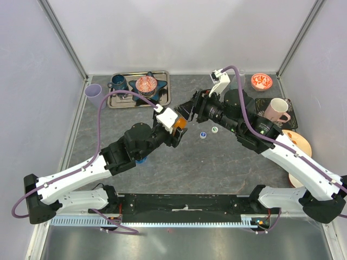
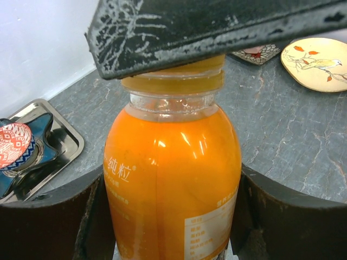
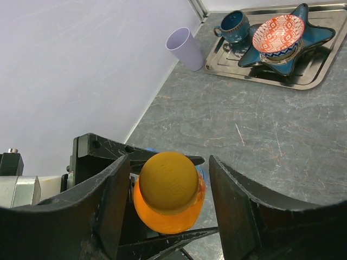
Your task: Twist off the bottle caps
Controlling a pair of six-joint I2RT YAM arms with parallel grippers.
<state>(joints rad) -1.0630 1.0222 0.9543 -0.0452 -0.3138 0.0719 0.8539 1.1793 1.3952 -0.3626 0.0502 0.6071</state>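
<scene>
Top view: two caps look done, going by the white-and-blue cap (image 1: 203, 135) and white-and-green cap (image 1: 214, 130) left lying on the tabletop (image 1: 217, 162) just right of centre. A blue bit (image 1: 142, 160) tucked under the left arm (image 1: 108, 160) might be a third, can't be told. The orange bottle (image 1: 179, 124) is held mid-table, with both arms stretched far and inward to meet at it.

Left wrist view: the left jaws are clamped on the bottle's body. The orange cap (image 2: 173, 78) is still screwed on, partly hidden behind a right jaw.

Right wrist view: the right jaws are set either side of that cap, open, with a gap seen on each side. So the orange one is left, probably the last.
</scene>
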